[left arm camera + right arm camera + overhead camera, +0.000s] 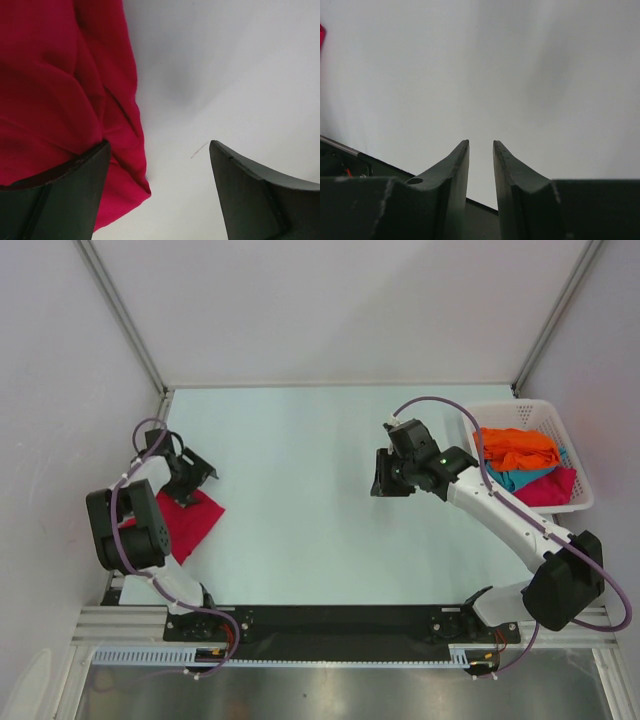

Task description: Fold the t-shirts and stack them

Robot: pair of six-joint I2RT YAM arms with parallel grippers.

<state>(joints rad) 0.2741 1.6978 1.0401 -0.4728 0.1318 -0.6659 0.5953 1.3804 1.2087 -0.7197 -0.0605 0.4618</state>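
Note:
A folded crimson t-shirt [190, 523] lies at the table's left edge; it fills the left of the left wrist view [60, 90]. My left gripper [195, 475] is open just above the shirt's far corner, one finger [75, 195] over the cloth and the other over bare table, holding nothing [160, 150]. My right gripper [385, 475] hovers over the bare middle-right of the table, jaws nearly together with a narrow gap and nothing between them [481, 142]. An orange t-shirt [518, 448], a teal one [520, 478] and another crimson one [550, 488] lie crumpled in the basket.
The white slatted basket [583, 468] stands at the right edge, behind my right arm. Grey walls close the table at the back and sides. A black rail [330, 620] runs along the near edge between the arm bases.

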